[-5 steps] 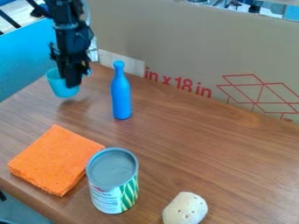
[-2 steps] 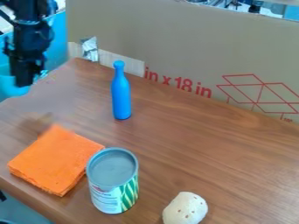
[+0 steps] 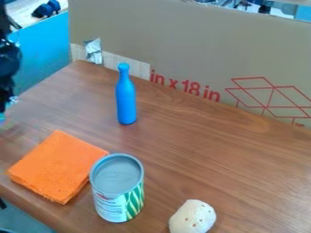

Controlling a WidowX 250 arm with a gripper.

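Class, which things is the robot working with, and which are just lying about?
In use:
black robot gripper, left edge
turquoise object beneath it, apparently a cup, mostly cut off

Lying about:
smooth blue bottle, upright
folded orange cloth
cylindrical can, green-striped label
pale, rounded, spotted object

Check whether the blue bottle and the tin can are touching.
Apart. The camera view shows it: a plain stretch of wooden tabletop lies between the blue bottle's base and the tin can.

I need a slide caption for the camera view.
Blue bottle, folded orange cloth, can and pale spotted object on a wooden table; black arm at left.
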